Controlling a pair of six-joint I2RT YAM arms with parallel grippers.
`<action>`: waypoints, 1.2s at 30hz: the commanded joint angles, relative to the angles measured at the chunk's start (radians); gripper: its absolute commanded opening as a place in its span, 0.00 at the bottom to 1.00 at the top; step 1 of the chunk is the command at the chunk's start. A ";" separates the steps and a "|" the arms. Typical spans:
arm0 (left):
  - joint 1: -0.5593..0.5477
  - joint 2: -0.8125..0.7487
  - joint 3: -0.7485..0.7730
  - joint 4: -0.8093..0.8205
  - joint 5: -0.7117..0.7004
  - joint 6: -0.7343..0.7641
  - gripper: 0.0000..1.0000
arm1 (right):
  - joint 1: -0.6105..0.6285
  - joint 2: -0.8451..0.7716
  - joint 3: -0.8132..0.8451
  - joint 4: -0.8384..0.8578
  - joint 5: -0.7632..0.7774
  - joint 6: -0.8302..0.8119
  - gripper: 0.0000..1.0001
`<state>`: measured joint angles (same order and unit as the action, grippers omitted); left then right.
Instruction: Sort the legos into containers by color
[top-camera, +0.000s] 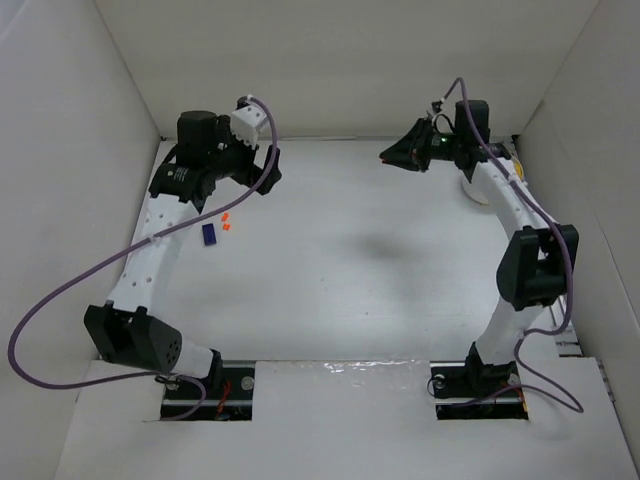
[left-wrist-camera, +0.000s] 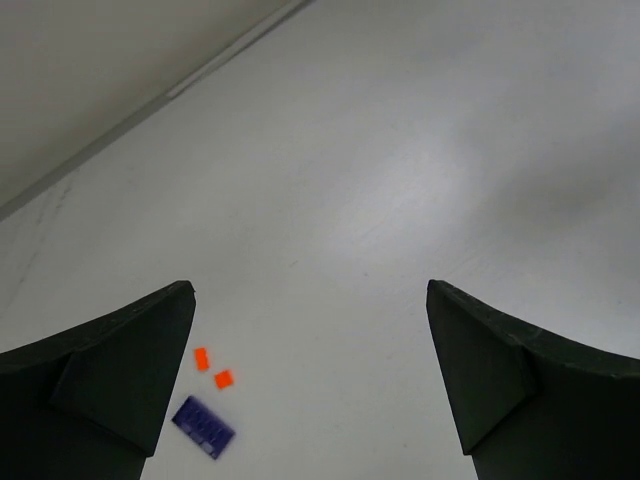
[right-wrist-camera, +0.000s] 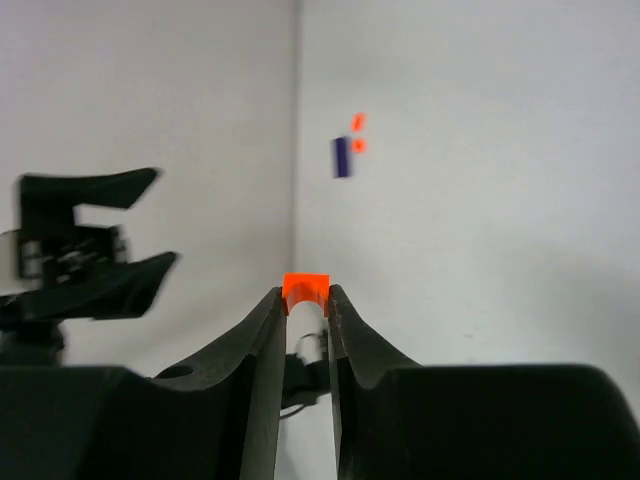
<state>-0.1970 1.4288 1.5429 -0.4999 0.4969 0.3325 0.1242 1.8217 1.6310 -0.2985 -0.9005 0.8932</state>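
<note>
My left gripper was wide open, with nothing between its two fingers. It hung over the table and looked down at it. Under it, close by its left finger, lay two small orange bricks. They were near each other but not touching. A blue brick lay flat just beside them, a little nearer to my wrist, with its bumps facing up. All three were off to the left side of the gripper, not in the gap between the fingers. My right gripper was almost closed. It held one orange brick tight at the very tips of its fingers, and the brick stuck out a bit past the tips. This gripper was up off the table and pointed across to the side where my left gripper was. The three bricks on the table were well ahead of it, far from its tips. The cup sat behind my right gripper, right next to my right arm. The arm hid most of it, so I saw only a bit of its white round side. I could not see into it.
</note>
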 joint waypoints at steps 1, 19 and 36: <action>-0.010 -0.103 -0.067 0.168 -0.314 -0.046 1.00 | -0.059 -0.059 0.085 -0.330 0.192 -0.322 0.00; -0.016 -0.030 -0.050 0.070 -0.075 -0.076 1.00 | -0.451 0.088 0.322 -0.538 0.658 -0.645 0.00; 0.018 0.101 0.043 0.037 -0.046 -0.184 1.00 | -0.408 0.131 0.227 -0.409 0.821 -0.646 0.00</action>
<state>-0.1955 1.5341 1.5578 -0.4549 0.4244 0.1730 -0.2817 1.9442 1.8606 -0.7753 -0.1268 0.2672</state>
